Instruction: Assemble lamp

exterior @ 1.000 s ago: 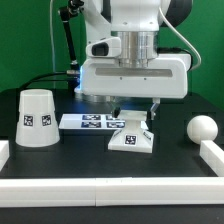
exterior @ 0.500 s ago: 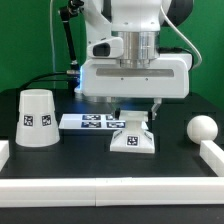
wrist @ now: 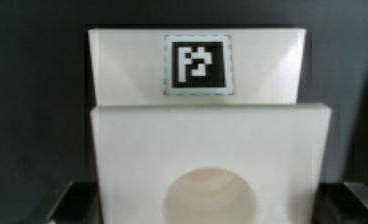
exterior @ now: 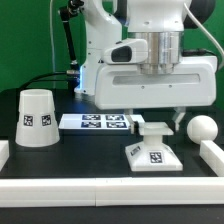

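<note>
The low square lamp base (exterior: 152, 152) sits on the black table right of centre, its tag facing the front. In the wrist view the base (wrist: 202, 120) fills the frame, with its round socket hole low in the middle. My gripper (exterior: 157, 121) stands over the base, its fingers (wrist: 60, 205) flanking the raised block on both sides, shut on it. The cone shade (exterior: 35, 118) stands at the exterior view's left. The round-headed bulb (exterior: 203, 129) lies at the exterior view's right, close to the base.
The marker board (exterior: 95, 122) lies flat behind and left of the base. A white rim (exterior: 110, 188) runs along the table's front, with short white walls at the left (exterior: 4, 150) and right (exterior: 212, 152). A dark stand and cables rise at the back left.
My gripper has moved to the exterior view's right and toward the front, and the base has moved with it, ending nearer the bulb. Shade, bulb and marker board have not moved.
</note>
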You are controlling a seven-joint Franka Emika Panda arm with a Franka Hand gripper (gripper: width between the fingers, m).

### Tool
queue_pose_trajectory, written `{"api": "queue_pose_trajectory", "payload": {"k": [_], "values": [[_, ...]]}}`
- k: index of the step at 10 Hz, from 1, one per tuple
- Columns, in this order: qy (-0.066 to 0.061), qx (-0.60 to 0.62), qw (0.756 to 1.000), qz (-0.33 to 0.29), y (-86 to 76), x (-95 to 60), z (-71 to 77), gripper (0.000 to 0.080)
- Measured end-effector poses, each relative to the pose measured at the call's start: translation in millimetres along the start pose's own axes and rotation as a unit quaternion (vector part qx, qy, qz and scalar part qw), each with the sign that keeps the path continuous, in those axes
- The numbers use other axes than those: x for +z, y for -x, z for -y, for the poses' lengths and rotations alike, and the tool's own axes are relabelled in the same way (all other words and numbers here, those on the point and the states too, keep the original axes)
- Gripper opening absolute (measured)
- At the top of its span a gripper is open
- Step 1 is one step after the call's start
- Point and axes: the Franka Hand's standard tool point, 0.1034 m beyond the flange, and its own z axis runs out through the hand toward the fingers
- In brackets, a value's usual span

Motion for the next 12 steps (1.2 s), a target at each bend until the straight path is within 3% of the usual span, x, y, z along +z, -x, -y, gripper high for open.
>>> {"api": "queue_pose_trajectory", "payload": {"k": [2, 5, 8, 11, 12], "values": [[-0.002, -0.006, 1.0, -0.015, -24.1, 1.5, 10.7, 0.0537], [-0.009, 0.028, 0.999, -0.042, -73.0, 2.5, 27.6, 0.0537], [-0.011, 0.031, 0.999, -0.036, -81.1, 0.5, 42.8, 0.0537], [-0.011, 0.029, 0.999, -0.038, -78.6, 1.3, 43.8, 0.0537], [-0.011, 0.029, 0.999, -0.037, -78.4, 1.6, 43.9, 0.0604]]}}
